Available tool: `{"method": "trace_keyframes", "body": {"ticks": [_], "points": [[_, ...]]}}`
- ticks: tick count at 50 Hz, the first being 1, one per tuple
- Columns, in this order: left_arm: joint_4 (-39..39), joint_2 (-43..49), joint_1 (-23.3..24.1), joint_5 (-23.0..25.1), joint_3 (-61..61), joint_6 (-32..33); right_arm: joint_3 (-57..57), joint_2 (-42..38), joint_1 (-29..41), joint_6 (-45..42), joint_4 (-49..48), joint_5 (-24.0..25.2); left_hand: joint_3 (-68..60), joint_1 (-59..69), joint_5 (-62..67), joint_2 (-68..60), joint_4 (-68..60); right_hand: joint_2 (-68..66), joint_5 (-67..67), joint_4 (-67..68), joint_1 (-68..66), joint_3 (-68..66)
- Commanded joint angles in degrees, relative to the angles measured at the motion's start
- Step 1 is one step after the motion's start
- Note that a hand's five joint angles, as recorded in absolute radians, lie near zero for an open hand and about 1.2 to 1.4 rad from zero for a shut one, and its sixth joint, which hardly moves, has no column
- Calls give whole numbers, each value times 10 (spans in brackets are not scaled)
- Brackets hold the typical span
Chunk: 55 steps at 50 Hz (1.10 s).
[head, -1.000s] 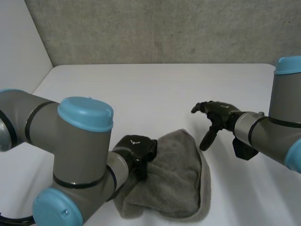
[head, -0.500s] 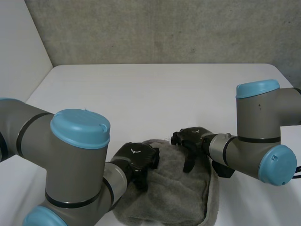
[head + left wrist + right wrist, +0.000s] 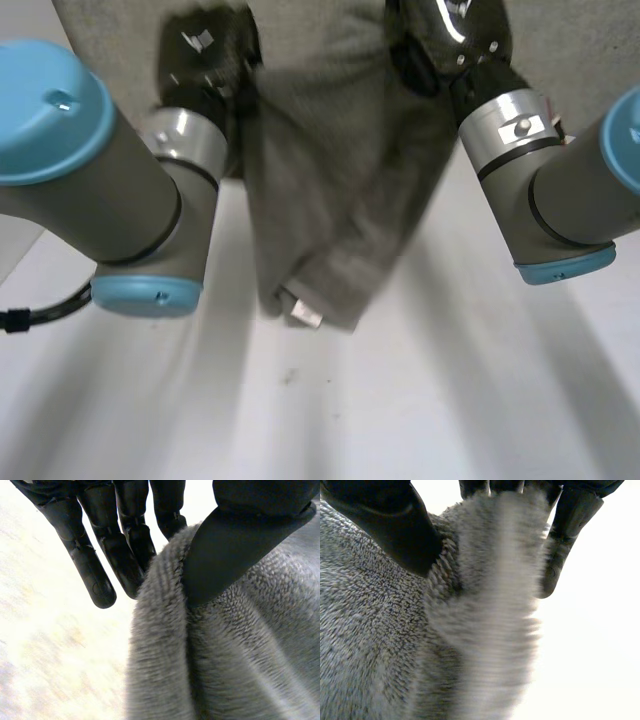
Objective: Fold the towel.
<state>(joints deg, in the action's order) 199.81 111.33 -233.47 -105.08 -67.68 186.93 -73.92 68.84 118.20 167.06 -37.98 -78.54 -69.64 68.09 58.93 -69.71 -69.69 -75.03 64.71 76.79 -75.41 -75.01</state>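
The grey towel (image 3: 340, 190) hangs in the air between the two hands, above the white bench (image 3: 470, 400). In the head view the left hand (image 3: 205, 55) holds it at one upper end and the right hand (image 3: 450, 35) at the other, both raised high in front of the grey wall (image 3: 585, 45). From the two hands the cloth drops in loose folds and narrows toward its lower end, where a small white label (image 3: 305, 314) sticks out. Whether that lower end touches the bench cannot be told. The left arm (image 3: 110, 190) and the right arm (image 3: 565, 190) stand on either side of the hanging cloth, each with a light-blue cap.

In the left wrist view the left hand grips the towel. Its thumb (image 3: 230, 545) presses on the fluffy edge and the fingers (image 3: 97, 575) lie nearly straight on the other side, so the edge is pinched between them. The cloth bunches into a ridge beside the thumb.

In the right wrist view the right hand grips the towel the same way. Its thumb (image 3: 390, 525) lies on one face of the cloth, its fingers (image 3: 565, 540) reach past the edge on the other face, and a fold is clamped between them.
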Motion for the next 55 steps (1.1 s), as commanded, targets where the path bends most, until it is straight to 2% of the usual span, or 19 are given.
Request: {"method": "trace_keyframes", "body": {"ticks": [1, 3, 9, 17, 26, 28, 29, 31, 32, 33, 34, 35, 36, 37, 38, 40, 43, 48, 55], "points": [[52, -28, 9, -17, -73, 1, -36, 12, 5, -48, 34, 0, -104, 119, 111, -103, -103, -50, 53, 32, -46, -50], [52, -28, 18, -2, -129, 1, -32, -12, 4, -67, 115, 3, -104, 119, 111, -103, -103, -50, 53, 32, -46, -50], [57, -4, 44, 14, -236, 4, -45, -67, 4, -86, 225, 11, -104, 119, 111, -103, -103, -50, 53, 32, -46, -50], [35, 35, 48, 11, -314, 1, -92, -116, 3, -102, 266, 10, -104, 119, 111, -103, -103, -50, 53, 32, -46, -50], [-27, 15, 83, 35, -344, -1, -136, -103, -6, -111, 266, 11, -104, 119, 111, -103, -103, -50, 53, 32, -46, -50], [-56, 3, 97, 44, -345, -2, -152, -85, -6, -111, 266, 10, 107, -92, -100, 108, 108, -50, 53, 32, -46, -50], [-57, 3, 97, 44, -345, -2, -152, -85, -6, -111, 266, 10, 108, -93, -101, 109, 109, -50, 53, 32, -46, -50], [-83, -7, 109, 44, -341, -2, -169, -68, -5, -111, 266, 10, 336, -320, -329, 337, 336, -50, 53, 32, -46, -50], [-83, -7, 109, 44, -341, -2, -170, -68, -5, -111, 266, 10, 337, -321, -330, 338, 337, -50, 53, 32, -46, -50], [-92, -13, 117, 44, -337, -3, -179, -60, -5, -111, 266, 8, 410, -395, -403, 411, 411, 18, -15, -36, 22, 18], [-97, -18, 122, 44, -334, -3, -179, -60, -5, -111, 266, 8, 448, -432, -440, 448, 448, 19, -15, -36, 22, 18], [-97, -18, 122, 44, -334, -3, -189, -51, -4, -112, 268, 6, 448, -432, -441, 449, 448, 318, -315, -336, 322, 318], [-98, -29, 123, 45, -330, -3, -189, -51, -4, -112, 268, 6, 491, -476, -484, 492, 492, 321, -318, -339, 325, 321], [-97, -39, 123, 44, -324, -3, -200, -42, -3, -112, 270, 1, 520, -504, -513, 521, 520, 511, -508, -529, 515, 511], [-97, -39, 123, 44, -324, -3, -211, -33, -2, -111, 274, 1, 520, -505, -513, 521, 521, 598, -595, -616, 602, 598], [-96, -53, 116, 45, -309, -3, -217, -27, -4, -110, 278, -1, 527, -512, -520, 528, 527, 650, -647, -668, 654, 650], [-96, -56, 109, 44, -297, -3, -235, -7, -6, -107, 286, -4, 527, -512, -520, 528, 527, 650, -647, -668, 654, 650], [-97, -52, 61, 49, -242, 0, -267, 21, -37, -104, 290, 0, 514, -498, -506, 514, 514, 650, -647, -668, 654, 650], [-102, 7, 56, 69, -166, 4, -317, 59, -96, -101, 279, 8, 465, -449, -458, 466, 465, 650, -647, -668, 654, 650]]}}
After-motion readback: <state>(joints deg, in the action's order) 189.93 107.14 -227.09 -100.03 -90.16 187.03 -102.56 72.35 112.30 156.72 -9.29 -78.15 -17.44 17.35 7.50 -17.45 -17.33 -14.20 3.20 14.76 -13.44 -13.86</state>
